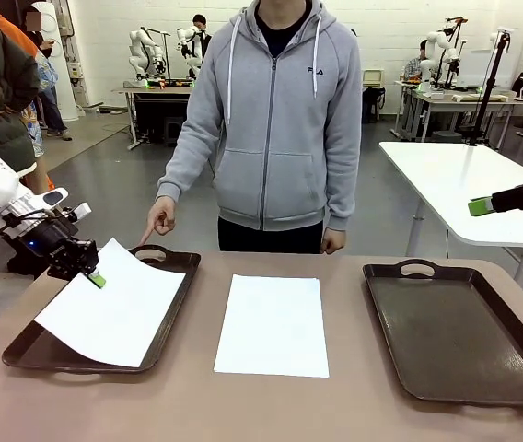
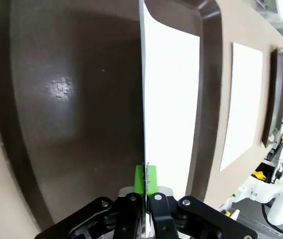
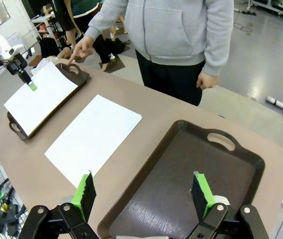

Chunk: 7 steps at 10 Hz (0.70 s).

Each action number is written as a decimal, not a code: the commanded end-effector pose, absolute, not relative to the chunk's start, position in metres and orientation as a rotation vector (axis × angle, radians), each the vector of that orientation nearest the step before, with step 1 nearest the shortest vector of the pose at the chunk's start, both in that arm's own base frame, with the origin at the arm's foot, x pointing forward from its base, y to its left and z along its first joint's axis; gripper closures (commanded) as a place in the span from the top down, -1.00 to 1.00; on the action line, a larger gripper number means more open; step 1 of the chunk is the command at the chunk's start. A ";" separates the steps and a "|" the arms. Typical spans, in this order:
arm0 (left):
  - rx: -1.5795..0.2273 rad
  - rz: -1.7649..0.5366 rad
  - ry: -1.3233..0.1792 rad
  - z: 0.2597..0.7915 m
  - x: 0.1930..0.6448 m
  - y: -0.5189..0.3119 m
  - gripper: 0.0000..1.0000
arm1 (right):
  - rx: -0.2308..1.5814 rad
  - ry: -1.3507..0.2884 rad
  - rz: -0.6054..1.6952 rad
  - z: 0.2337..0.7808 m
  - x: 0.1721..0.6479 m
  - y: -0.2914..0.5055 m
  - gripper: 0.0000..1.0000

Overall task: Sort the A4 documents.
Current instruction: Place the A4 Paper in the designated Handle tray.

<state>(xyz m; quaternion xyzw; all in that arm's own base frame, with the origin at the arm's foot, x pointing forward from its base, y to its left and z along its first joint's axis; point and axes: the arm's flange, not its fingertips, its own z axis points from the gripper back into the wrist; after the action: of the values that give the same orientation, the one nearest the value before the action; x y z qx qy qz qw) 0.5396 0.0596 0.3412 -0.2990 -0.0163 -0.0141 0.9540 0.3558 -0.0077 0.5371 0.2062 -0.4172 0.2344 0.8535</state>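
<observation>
**Sheets: two A4 documents, one in grip, one on the table**

**Held sheet** (image 1: 114, 313). White, blank. It lies slantwise over the left tray (image 1: 31, 357). The left gripper (image 1: 97, 278) pinches its far-left edge, green pads shut flat on the paper. The left wrist view shows the sheet edge-on between the pads, running out over the tray floor. The pinched edge stands a little above the tray and the near corner reaches the front rim. How much of the sheet rests flat cannot be told. Judgement: the grip sits at the very margin so that thin paper can be lowered or slid without creasing. The sheet is at its tray and not yet let go.

**Middle sheet** (image 1: 273, 324). White, blank. It lies flat on the table (image 1: 344, 405) between the two trays and touches neither. Judgement: next to be sorted. With no edge raised, it will be hard to pick up.

**Right tray** (image 1: 455, 331). Dark brown, handled, floor bare. Judgement: the likely place for the middle sheet.

**Right gripper** (image 3: 144, 191). Jaws wide apart, grasping nothing. It hovers above the near end of the right tray. Judgement: it is held high and to the side to leave the left arm room.

**Hand** (image 1: 159, 219). The person's index finger points down at the far handle of the left tray. Judgement: it marks the tray meant for the held sheet.
</observation>
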 end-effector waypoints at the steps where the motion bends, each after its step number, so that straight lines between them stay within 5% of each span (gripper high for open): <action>1: -0.554 -0.014 -0.031 0.343 0.541 0.058 -0.98 | 0.441 -0.879 0.504 0.536 0.356 -0.008 1.00; 5: -0.516 0.033 -0.083 0.336 0.546 0.062 -0.98 | 0.441 -0.879 0.504 0.536 0.356 -0.008 1.00; 7: -0.515 0.025 -0.069 0.335 0.546 0.063 -0.61 | 0.441 -0.879 0.504 0.536 0.356 -0.008 1.00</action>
<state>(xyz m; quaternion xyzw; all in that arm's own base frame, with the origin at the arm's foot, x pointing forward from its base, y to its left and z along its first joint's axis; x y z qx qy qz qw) 0.5472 0.0658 0.3360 -0.2660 -0.0414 0.0050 0.9631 0.3558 -0.0077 0.5371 0.2062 -0.4172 0.2344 0.8535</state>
